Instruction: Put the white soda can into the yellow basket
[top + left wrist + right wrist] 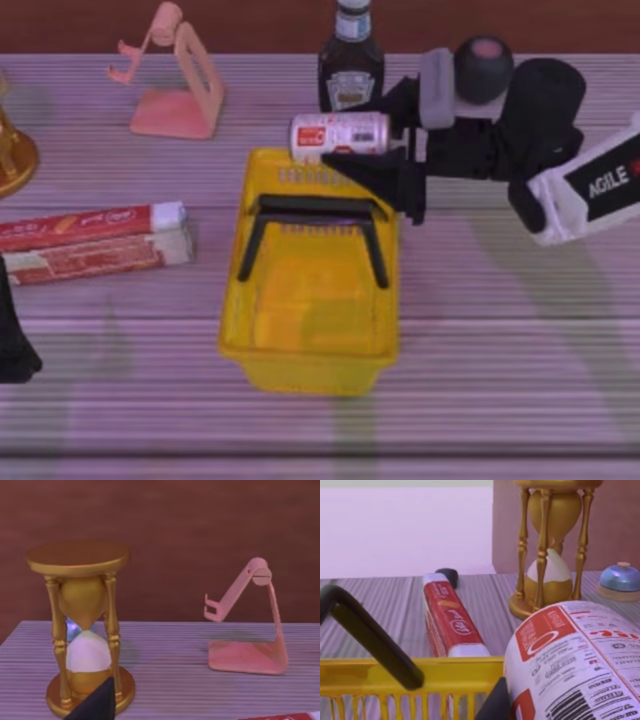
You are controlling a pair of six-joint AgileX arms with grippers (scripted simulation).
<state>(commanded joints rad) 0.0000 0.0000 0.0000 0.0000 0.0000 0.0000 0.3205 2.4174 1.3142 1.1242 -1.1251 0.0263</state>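
Observation:
The yellow basket (pixel 310 350) stands at the table's middle, its black handle (pixel 312 215) folded across the opening. The white soda can (pixel 338 135), with its red label, lies on its side just above the basket's far rim (pixel 410 672). My right gripper (pixel 348 150) reaches in from the right and is shut on the can. The can (pixel 575 665) fills the lower right of the right wrist view, with one dark finger (pixel 495 705) against it. My left arm (pixel 12 340) is parked at the table's left edge, far from the basket.
A dark sauce bottle (pixel 350 65) stands just behind the can. A pink phone stand (pixel 180 85) is at the far left. A gold hourglass (pixel 82 630) stands at the left edge. A red and white box (pixel 95 240) lies left of the basket. A small bell (pixel 620 580) sits near the hourglass.

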